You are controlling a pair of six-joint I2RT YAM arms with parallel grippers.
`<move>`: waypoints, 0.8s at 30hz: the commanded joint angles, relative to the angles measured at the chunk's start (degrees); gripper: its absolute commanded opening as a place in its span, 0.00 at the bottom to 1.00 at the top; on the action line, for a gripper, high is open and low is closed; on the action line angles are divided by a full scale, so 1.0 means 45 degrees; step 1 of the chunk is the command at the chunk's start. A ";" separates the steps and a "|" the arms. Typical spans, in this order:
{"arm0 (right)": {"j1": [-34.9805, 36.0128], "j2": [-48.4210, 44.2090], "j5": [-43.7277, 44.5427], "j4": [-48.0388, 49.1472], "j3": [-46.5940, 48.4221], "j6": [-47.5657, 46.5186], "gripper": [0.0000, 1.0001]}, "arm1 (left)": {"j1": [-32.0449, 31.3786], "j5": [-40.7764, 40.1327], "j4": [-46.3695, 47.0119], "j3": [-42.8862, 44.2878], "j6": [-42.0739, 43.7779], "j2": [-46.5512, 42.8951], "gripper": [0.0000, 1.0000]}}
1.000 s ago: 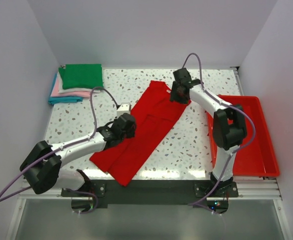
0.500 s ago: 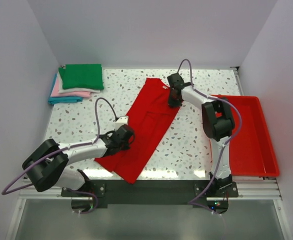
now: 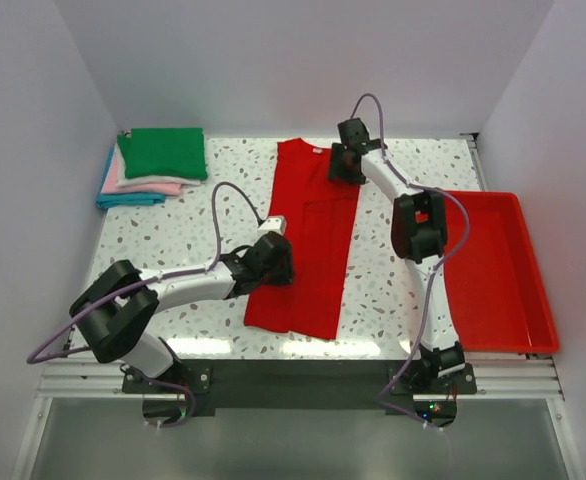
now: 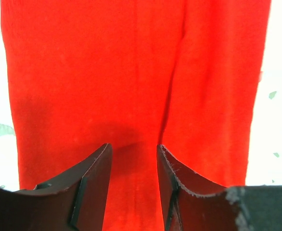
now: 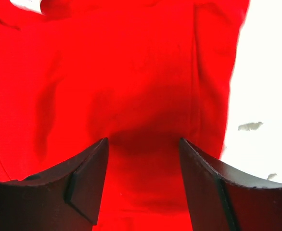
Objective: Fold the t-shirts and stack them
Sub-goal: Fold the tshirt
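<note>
Speckled table point(image 3: 153, 235); red tray point(image 3: 503, 270) right; folded stack point(image 3: 158, 155) (green topmost) far-left.

I see open surface point(image 3: 163, 235) between the red shirt point(image 3: 318, 240) and the folded stack point(image 3: 158, 160). The red tray point(image 3: 503, 290) blocks the right edge, and walls point(image 3: 303, 70) close three sides.

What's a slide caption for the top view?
Left end effector and right end effector open at the red t-shirt; folded stack far left.

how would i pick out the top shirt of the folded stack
Find the far left corner of the speckled table, where folded t-shirts are stacked. The green t-shirt lies on top; those beneath show only pink, white and blue edges.
</note>
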 commanded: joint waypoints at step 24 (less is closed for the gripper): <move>0.4828 -0.7465 0.3209 0.1640 -0.9855 0.2765 0.33 | 0.0634 0.0992 0.1368 -0.2655 0.0505 -0.4053 0.42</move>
